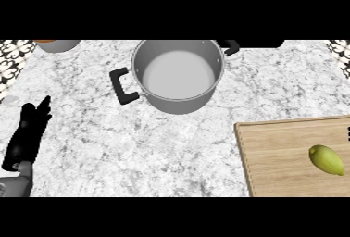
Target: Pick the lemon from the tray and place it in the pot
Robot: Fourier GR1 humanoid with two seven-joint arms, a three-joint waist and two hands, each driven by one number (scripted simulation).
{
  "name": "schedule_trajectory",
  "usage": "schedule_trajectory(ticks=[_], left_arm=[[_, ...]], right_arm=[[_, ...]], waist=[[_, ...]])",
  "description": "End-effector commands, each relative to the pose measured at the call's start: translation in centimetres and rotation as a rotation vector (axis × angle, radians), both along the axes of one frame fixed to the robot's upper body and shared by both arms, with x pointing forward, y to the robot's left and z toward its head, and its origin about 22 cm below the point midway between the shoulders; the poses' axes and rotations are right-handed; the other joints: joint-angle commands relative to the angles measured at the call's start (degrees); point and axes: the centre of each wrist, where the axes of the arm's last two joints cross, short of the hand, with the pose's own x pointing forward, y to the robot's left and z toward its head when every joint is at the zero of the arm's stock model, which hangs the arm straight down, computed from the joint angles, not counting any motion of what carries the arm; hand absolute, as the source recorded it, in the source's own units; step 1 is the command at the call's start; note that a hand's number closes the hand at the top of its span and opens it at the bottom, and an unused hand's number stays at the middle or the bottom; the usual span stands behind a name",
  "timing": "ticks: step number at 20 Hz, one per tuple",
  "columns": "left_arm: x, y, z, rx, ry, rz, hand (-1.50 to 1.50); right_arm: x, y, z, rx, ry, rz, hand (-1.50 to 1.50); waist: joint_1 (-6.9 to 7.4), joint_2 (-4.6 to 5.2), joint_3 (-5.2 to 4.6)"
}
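A yellow-green lemon [326, 159] lies on a wooden tray [280, 152] at the right edge of the head view. A grey metal pot [178, 74] with black handles stands at the top middle of the marble counter, and nothing shows inside it. My left hand [28, 132] rests at the far left with its fingers straight and pointing up, far from both the lemon and the pot. It holds nothing. Only the fingertips of the right hand show, at the right edge above the lemon.
A grey container [58, 45] with something orange inside is cut off at the top left corner. Patterned tiles [12, 60] border the counter at both upper sides. Bare marble [150, 148] lies between the left hand and the tray.
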Motion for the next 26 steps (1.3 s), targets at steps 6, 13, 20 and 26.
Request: schedule_trajectory(ticks=[6, 13, 20, 26], left_arm=[[-0.5, -0.7, 0.9, -0.005, 0.014, 0.000, 0.00], [-0.3, -1.3, -0.3, -0.011, 0.000, 0.009, 0.00], [0.2, -1.8, -1.3, 0.005, 0.009, 0.006, 0.00], [-0.9, -1.4, -0.4, -0.029, -0.016, -0.005, 0.00]], right_arm=[[2.1, 3.1, -1.9, -0.015, 0.057, 0.037, -1.50], [2.3, 3.1, -2.6, 0.018, 0.084, 0.042, -1.50], [3.8, 3.6, -4.1, 0.016, 0.087, 0.051, -1.50], [4.0, 3.2, -3.9, 0.051, 0.073, 0.089, 1.50]], waist=[[0.10, -0.01, 0.01], [0.00, 0.00, 0.01], [0.00, 0.04, 0.01], [0.04, 0.00, 0.01]])
